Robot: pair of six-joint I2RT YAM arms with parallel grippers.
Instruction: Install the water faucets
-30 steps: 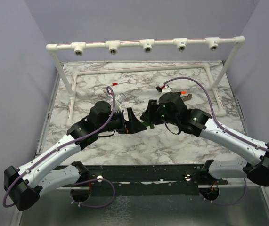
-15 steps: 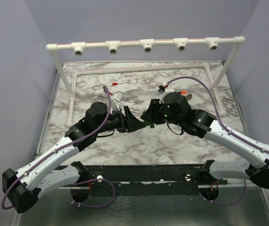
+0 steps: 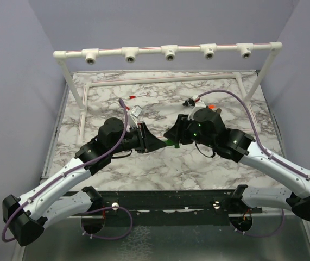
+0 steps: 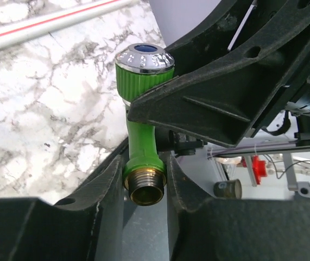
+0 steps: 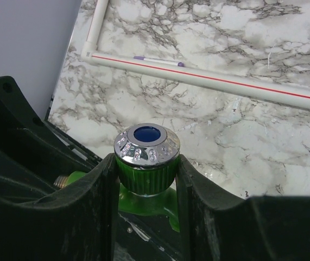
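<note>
One of the water faucets [image 3: 169,143], bright green with a chrome, blue-centred knob and a brass threaded end, hangs between both grippers above the middle of the marble table. My left gripper [image 4: 144,175] is shut on the green collar just above the brass thread [image 4: 145,190]. My right gripper [image 5: 146,169] is shut on the ribbed green knob [image 5: 146,175] under the chrome cap. In the top view the left gripper [image 3: 156,143] and right gripper [image 3: 173,137] meet tip to tip, hiding most of the faucet.
A white pipe frame [image 3: 169,53] with several T-sockets stands along the back, and its base pipes [image 3: 160,80] lie on the table. A thin purple pen [image 5: 157,60] rests by a base pipe. Small parts [image 3: 136,111] lie behind the grippers.
My left gripper has closed from wide open onto the faucet's threaded end. The right arm's wrist has shifted slightly to the right, still holding the knob.
</note>
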